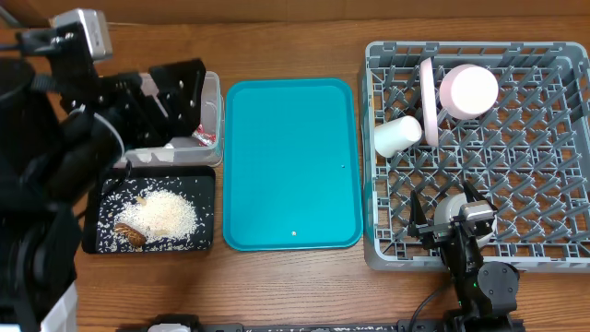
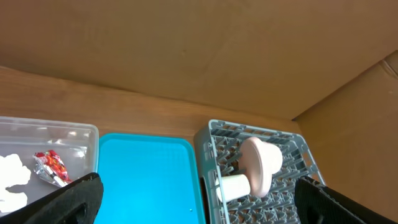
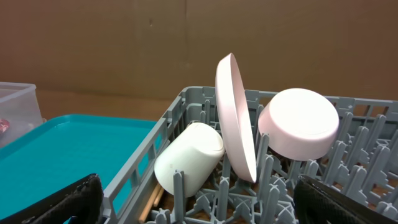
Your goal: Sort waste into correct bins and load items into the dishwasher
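- Rack (image 1: 544, 184), right side of worktop (image 1: 295, 286): loaded with plate (image 1: 428, 101) on edge, bowl (image 1: 468, 89) tipped just beside it, cup (image 1: 397, 136) on its side.
- Teal tray (image 1: 277, 138): bare but for specks.
- Black tray (image 1: 205, 184) with rice (image 1: 166, 214); tub (image 1: 214, 101) with tissue (image 2: 12, 180) and wrapper (image 2: 51, 167).
- Left end effector (image 2: 199, 205) and right end effector (image 3: 199, 205): both spread wide, empty.
- Seemingly the closing step; next, likely only lifting clear.

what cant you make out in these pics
Clear plastic rectangular tub: overhead, left arm covers most of it.
Crumpled white tissue: left wrist, cut by left edge.
Brown lump in shallow black rectangular tray: overhead, too small to identify.
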Available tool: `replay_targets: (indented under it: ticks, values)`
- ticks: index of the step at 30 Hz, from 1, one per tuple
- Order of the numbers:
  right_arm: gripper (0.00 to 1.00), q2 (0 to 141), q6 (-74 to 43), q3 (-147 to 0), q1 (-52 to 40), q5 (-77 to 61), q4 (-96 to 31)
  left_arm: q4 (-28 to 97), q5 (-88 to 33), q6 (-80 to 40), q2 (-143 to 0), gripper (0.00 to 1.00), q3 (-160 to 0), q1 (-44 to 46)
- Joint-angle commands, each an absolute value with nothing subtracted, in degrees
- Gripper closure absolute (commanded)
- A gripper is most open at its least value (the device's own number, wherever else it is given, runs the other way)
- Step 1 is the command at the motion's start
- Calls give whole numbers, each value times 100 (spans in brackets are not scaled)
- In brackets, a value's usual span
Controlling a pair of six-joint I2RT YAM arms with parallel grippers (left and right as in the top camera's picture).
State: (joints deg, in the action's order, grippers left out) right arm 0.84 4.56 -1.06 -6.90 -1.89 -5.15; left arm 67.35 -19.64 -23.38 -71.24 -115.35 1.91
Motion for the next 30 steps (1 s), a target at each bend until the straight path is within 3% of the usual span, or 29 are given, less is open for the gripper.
replay_targets:
  ticks: [1, 24, 30]
  values:
    - [0, 19, 495, -45, -707, -130, -478, 6729, -1905, -2165, -6803, 0, -11174, 233]
    - [0, 19, 495, -45, -707, -130, -478, 6709, -1903, -2187, -3992, 0, -6250, 226]
    - [0, 19, 495, -45, -707, -130, -480, 5872, -1575, -2185, -3118, 0, -4858, 226]
